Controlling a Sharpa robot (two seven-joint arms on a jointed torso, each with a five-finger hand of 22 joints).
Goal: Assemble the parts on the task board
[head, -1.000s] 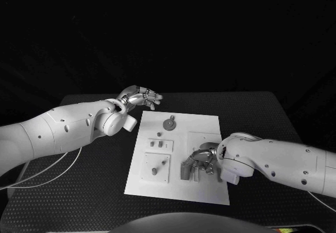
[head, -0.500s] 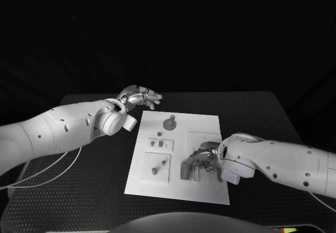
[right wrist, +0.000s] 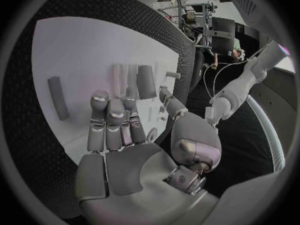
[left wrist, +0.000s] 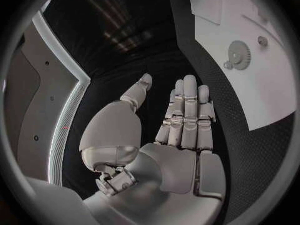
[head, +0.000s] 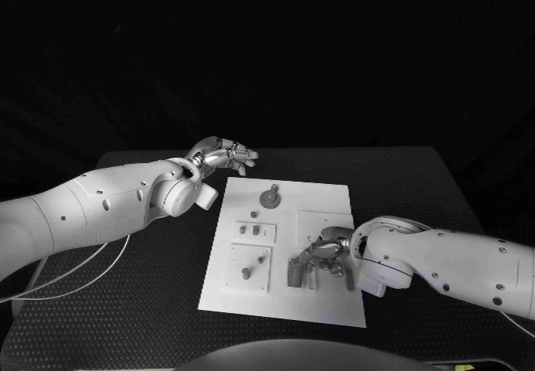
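Task board (head: 292, 247), a white plate lying mid-table with small parts (head: 257, 229) on it, has the right hand (head: 322, 254) poised over its near right portion, fingers extended and holding nothing, while the left hand (head: 222, 154) hovers open, empty, beyond its far left corner.

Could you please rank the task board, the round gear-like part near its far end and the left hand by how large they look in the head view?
1. The task board, clearly the largest.
2. The left hand, over the table off the board's far left corner.
3. The gear-like part, the smallest.
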